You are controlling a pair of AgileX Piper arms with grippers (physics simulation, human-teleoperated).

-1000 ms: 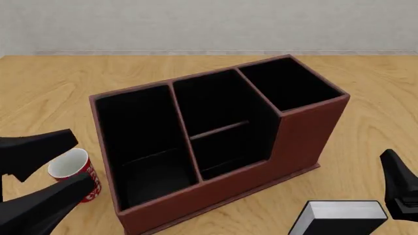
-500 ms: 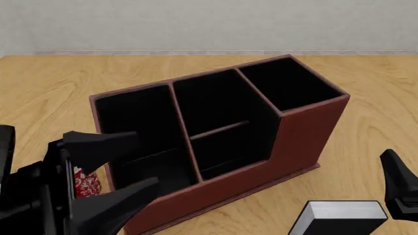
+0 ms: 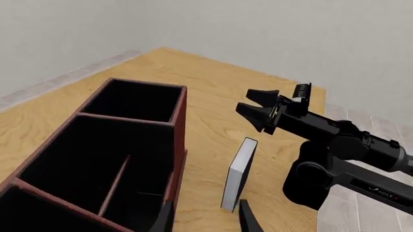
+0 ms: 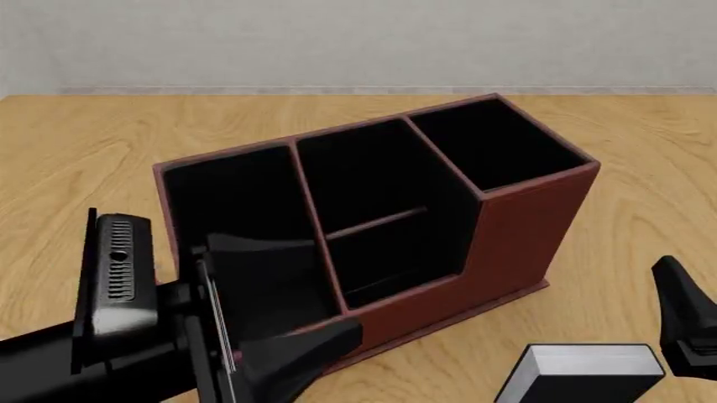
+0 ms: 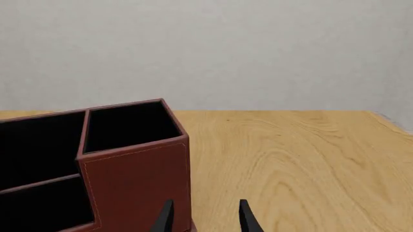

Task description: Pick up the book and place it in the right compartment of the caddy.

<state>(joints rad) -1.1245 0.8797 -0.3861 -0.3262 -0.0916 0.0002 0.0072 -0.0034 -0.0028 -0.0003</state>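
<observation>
Your left gripper sits low at the near left, in front of the caddy, jaws spread wide and holding nothing; the upper finger overlaps the caddy's left section in the front view and the lower one reaches across its lowered front wall. Your right gripper is at the near right edge, only partly in frame there; the left wrist view shows it with jaws apart and empty, above and just past the book. The book stands on edge on the table, white page edges up, near right of the caddy and well apart from it, just left of your right gripper. The caddy stands angled on the table, left end nearer, right end farther. The right compartment is at its far right end, black inside, full-height reddish-brown front wall, nothing visible in it. Right wrist view shows that compartment and bare table beyond; the book is out of that view.
</observation>
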